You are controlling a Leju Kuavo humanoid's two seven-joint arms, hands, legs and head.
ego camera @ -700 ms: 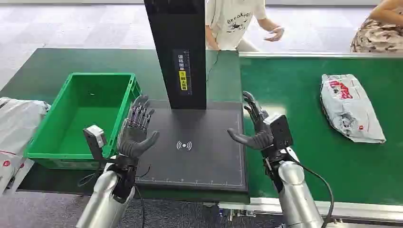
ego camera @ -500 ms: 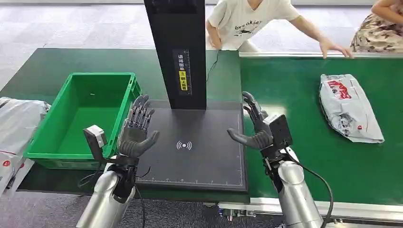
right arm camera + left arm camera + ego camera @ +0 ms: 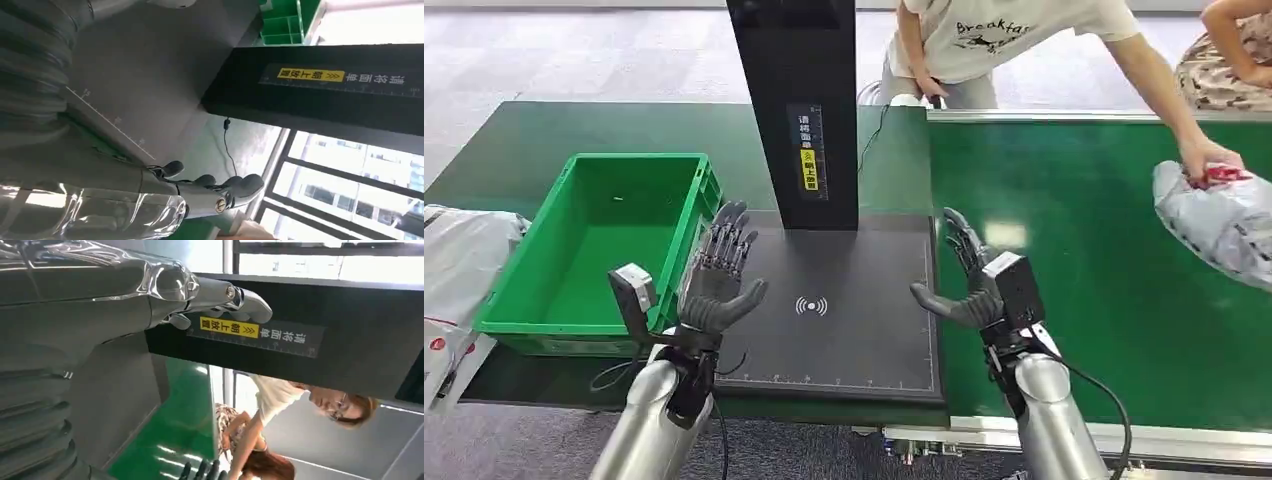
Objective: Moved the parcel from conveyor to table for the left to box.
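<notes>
Both hands are hovering with fingers spread and holding nothing: the left hand (image 3: 717,280) at lower left of centre in the head view, over the edge of the flat black scanning pad (image 3: 844,340), and the right hand (image 3: 969,280) just right of that pad, palms facing each other. Neither has shifted more than slightly in the last moment. What has changed is at the right edge of the frame: a person's hand (image 3: 1206,158) is now gripping the grey plastic parcel with red print (image 3: 1219,215) and dragging it up and away along the green conveyor belt (image 3: 1074,250), farther from the right hand. The pick-up is probably waiting until the parcel is released. The open green plastic crate (image 3: 594,250) is sitting at the left on the dark green bench (image 3: 524,130). The black upright post with a yellow label (image 3: 799,110) is rising behind the pad, and pale floor is lying beyond.
</notes>
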